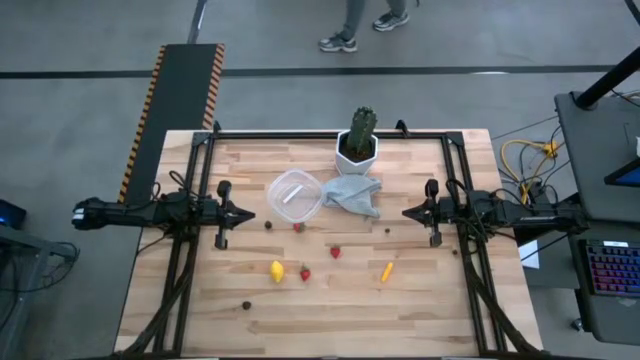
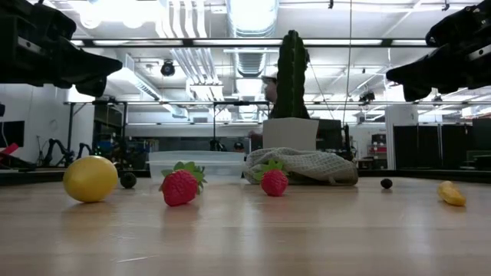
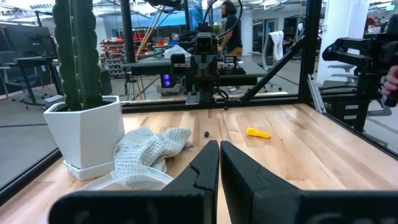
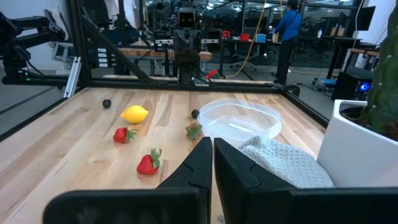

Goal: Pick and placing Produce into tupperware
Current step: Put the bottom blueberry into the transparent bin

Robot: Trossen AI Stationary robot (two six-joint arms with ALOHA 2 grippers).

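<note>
High view: left gripper [image 1: 247, 214] and right gripper [image 1: 405, 212] closed, empty, parked at sides; produce scattered; tupperware [image 1: 295, 195] empty, task unstarted.

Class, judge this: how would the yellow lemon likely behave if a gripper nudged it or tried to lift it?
The lemon looks rounded and smooth, so a nudge would probably roll it across the bare wooden table. Its glossy skin may slip between narrow fingers. It seems small, likely light.

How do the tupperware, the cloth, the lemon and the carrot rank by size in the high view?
1. Cloth and tupperware: they look about alike, so no ranking between them.
2. Lemon and carrot: both far smaller; the carrot is longer but thinner, too close to rank.
</note>
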